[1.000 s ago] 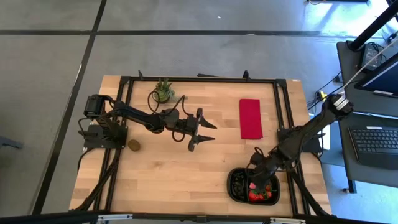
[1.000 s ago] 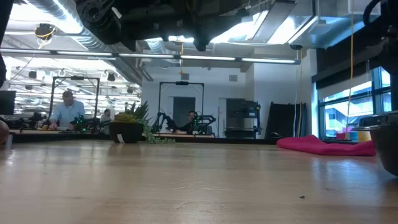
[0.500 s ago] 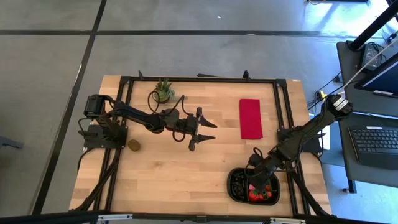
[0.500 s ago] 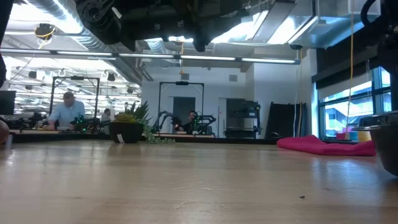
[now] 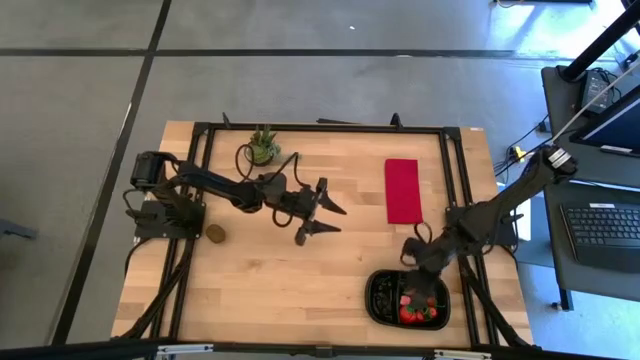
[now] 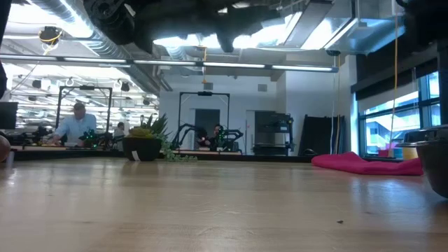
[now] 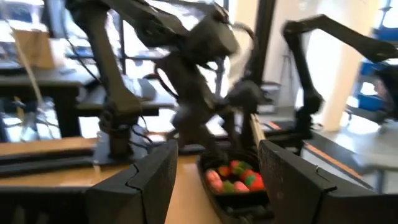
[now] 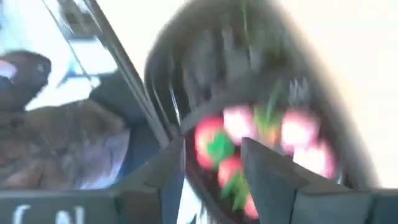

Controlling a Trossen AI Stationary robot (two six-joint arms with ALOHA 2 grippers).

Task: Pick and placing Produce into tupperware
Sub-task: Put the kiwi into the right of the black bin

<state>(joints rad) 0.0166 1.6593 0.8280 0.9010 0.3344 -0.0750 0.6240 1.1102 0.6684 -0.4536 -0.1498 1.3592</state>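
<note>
Overhead view straight down on table (image 5: pixel 300 270), low view level across it, both wrist views share tupperware (image 7: pixel 233 193).

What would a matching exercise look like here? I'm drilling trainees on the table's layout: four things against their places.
Things:
1. red cloth
2. potted plant
3. kiwi-like fruit
4. black tray

Places, in the high view:
A. near edge, on the right arm's side, strawberries inside
B. beside the left arm's base
C. far edge, on the left arm's side
D. far half, on the right arm's side, lying flat

Pairs: 1-D, 2-C, 3-B, 4-A
</note>
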